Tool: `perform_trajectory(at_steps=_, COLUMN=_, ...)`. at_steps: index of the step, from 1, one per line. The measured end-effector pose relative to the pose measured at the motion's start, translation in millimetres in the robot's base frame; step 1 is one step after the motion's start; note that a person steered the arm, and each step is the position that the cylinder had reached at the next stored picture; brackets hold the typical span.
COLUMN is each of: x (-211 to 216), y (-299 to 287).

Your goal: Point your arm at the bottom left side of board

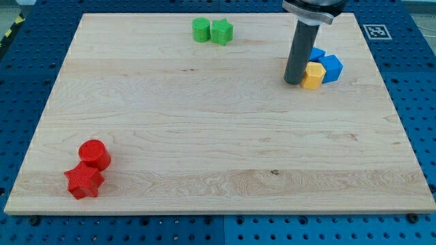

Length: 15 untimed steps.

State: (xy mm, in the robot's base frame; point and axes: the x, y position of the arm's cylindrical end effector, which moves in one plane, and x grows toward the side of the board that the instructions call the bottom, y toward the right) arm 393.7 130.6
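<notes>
My tip (293,82) rests on the wooden board (204,136) at the view's upper right, touching or just left of a yellow block (313,76). A blue block (331,68) lies right of the yellow one, and a second blue piece (317,54) shows behind the rod. A red cylinder (94,154) and a red star block (84,181) sit together at the view's bottom left, far from my tip. A green cylinder (201,30) and a green star block (221,31) sit at the view's top centre.
The board lies on a blue perforated table (415,102). A printed marker tag (373,30) sits at the board's top right corner.
</notes>
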Motion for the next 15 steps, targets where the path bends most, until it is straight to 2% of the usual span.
perform_trajectory(at_steps=1, x=19.8, y=-13.2)
perform_trajectory(at_steps=3, x=26.7, y=-21.8)
perform_trajectory(at_steps=6, x=24.8, y=-96.3)
perform_trajectory(at_steps=8, x=24.8, y=-158.2)
perform_trajectory(at_steps=13, x=30.3, y=-366.1)
perform_trajectory(at_steps=14, x=44.9, y=-376.5)
perform_trajectory(at_steps=15, x=91.8, y=-380.8)
